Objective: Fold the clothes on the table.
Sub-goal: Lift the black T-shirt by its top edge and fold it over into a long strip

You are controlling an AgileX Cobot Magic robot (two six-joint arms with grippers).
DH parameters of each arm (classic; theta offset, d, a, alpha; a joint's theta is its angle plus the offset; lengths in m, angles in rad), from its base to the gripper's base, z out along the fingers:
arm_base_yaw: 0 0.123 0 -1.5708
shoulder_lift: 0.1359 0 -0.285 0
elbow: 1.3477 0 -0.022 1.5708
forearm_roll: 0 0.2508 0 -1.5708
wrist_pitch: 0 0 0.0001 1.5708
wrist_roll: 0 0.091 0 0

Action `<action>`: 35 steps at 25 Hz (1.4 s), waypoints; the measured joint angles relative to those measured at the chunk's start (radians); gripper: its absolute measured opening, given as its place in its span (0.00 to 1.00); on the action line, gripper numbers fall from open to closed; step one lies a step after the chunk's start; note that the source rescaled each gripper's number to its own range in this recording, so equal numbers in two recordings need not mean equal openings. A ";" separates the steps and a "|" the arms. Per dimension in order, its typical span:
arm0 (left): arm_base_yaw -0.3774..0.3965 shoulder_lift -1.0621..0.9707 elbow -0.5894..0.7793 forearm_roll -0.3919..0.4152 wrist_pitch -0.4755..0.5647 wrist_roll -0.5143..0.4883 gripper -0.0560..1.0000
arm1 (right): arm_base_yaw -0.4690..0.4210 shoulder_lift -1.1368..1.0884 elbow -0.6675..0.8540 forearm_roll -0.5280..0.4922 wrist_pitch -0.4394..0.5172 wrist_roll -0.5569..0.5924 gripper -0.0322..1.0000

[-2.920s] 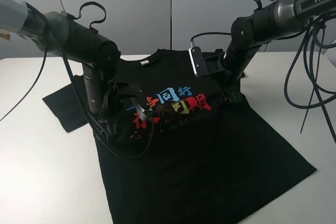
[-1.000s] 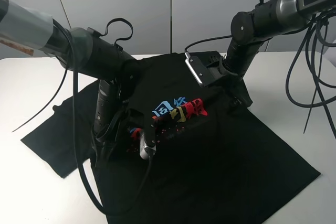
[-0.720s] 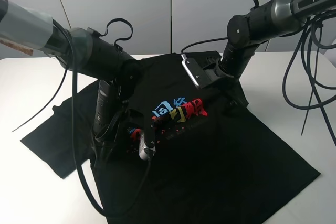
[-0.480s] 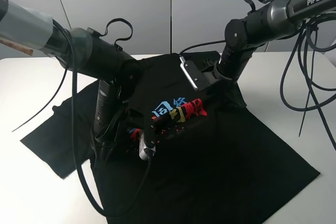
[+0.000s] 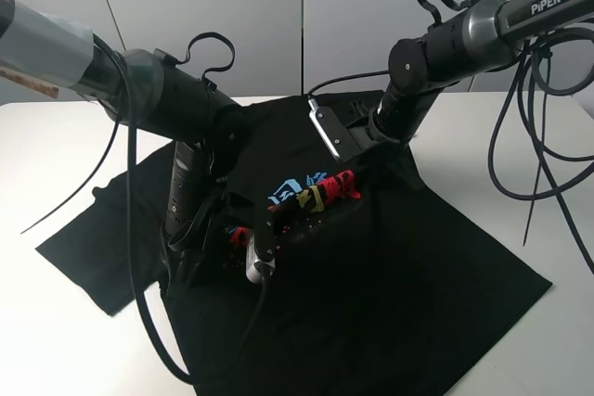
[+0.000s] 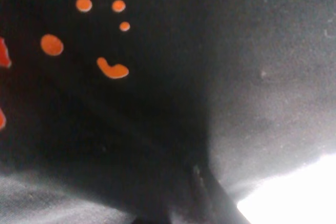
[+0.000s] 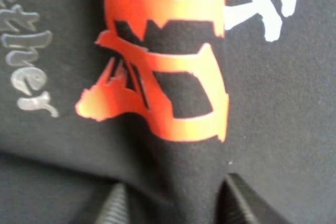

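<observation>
L hand (image 5: 243, 229) clamped on shirt (image 5: 399, 285) | R hand (image 7: 176, 203) apart astride fold | cables (image 5: 557, 71) hang beside

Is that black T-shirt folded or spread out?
Spread out, not folded: the T-shirt lies open across the table, sleeve and hem flat, only the printed chest bunched into a ridge.

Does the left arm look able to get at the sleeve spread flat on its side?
Probably yes: the sleeve lies flat and uncovered on the table beside it, nothing between. But the left end effector is shut on the T-shirt fabric and must let go first.
</observation>
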 joint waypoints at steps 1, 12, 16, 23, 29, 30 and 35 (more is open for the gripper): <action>0.000 0.000 0.000 0.000 0.000 0.000 0.11 | 0.000 0.002 0.000 0.000 0.000 0.005 0.32; -0.001 -0.002 0.004 0.015 -0.007 -0.038 0.11 | 0.008 -0.031 0.000 0.000 0.018 0.078 0.03; -0.014 -0.008 0.007 0.078 -0.019 -0.175 0.11 | 0.008 -0.103 0.000 -0.007 0.030 0.144 0.03; 0.023 -0.093 0.023 0.220 -0.261 -0.286 0.05 | 0.008 -0.185 0.000 -0.127 0.093 0.295 0.03; 0.110 -0.273 0.023 0.229 -0.334 -0.297 0.05 | 0.008 -0.253 0.000 -0.182 0.178 0.382 0.03; 0.122 -0.298 0.023 0.231 -0.334 -0.293 0.05 | 0.008 -0.270 0.000 -0.184 0.189 0.394 0.03; 0.142 -0.376 0.023 0.239 -0.334 -0.279 0.05 | 0.008 -0.360 0.000 -0.184 0.245 0.486 0.03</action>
